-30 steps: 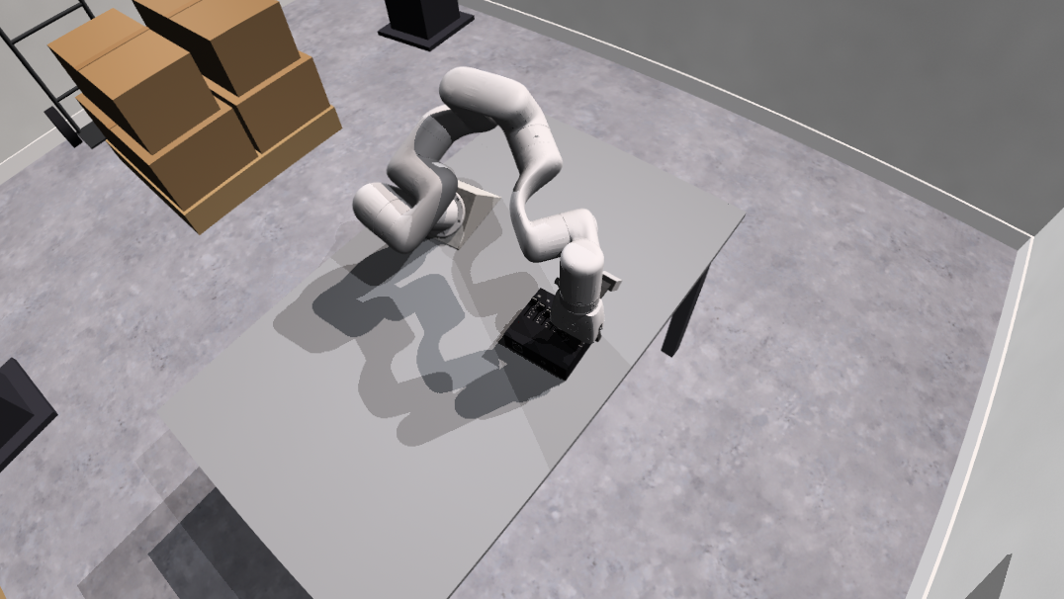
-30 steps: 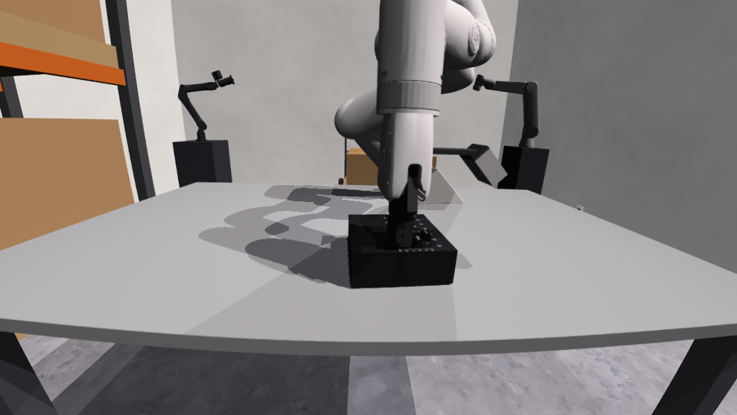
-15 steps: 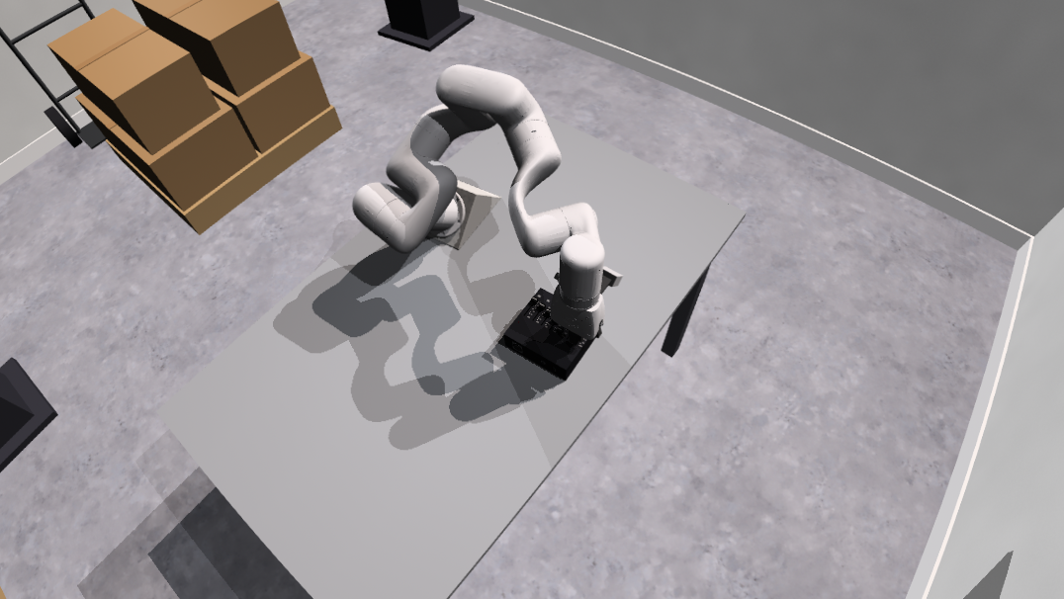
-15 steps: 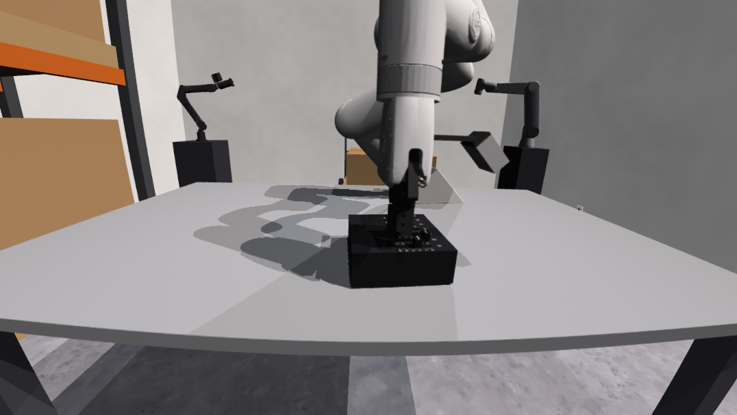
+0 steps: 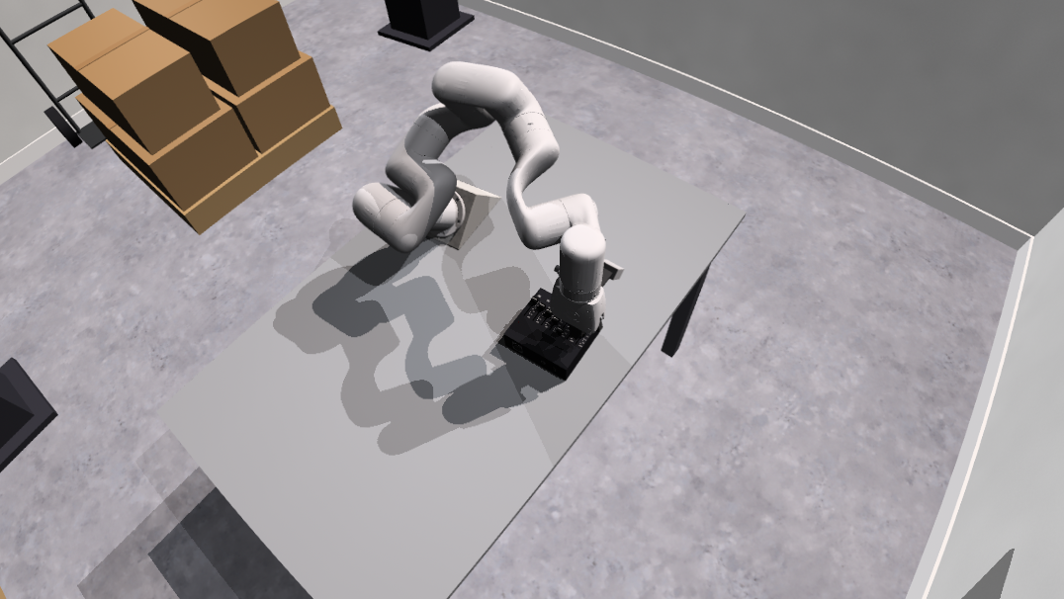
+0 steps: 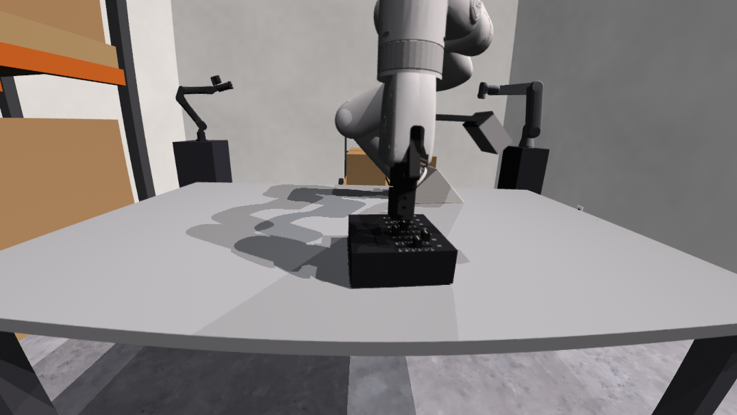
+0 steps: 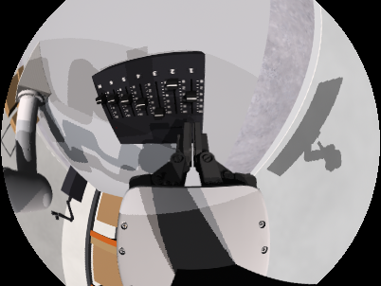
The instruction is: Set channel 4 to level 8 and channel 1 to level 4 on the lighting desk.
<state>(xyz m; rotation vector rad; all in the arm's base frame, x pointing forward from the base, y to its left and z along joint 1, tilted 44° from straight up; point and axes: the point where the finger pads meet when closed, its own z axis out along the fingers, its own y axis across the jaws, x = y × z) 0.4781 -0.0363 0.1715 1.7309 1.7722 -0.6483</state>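
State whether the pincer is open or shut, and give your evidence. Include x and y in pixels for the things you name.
Shut: in the wrist view, the pincer's (image 5: 577, 327) (image 6: 401, 217) (image 7: 192, 124) two dark fingers stand close together.

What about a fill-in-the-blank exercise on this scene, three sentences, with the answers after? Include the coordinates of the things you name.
1. The lighting desk (image 5: 547, 355) (image 6: 403, 266) (image 7: 142, 130) stands on the ____.
2. The gripper (image 6: 401, 217) (image 7: 191, 132) has its fingers ____, with nothing between them.
3. Of the sliders for channels 1, 2 and 3, the cap closest to its channel number belongs to channel ____.

Missing words: table; closed; 2.
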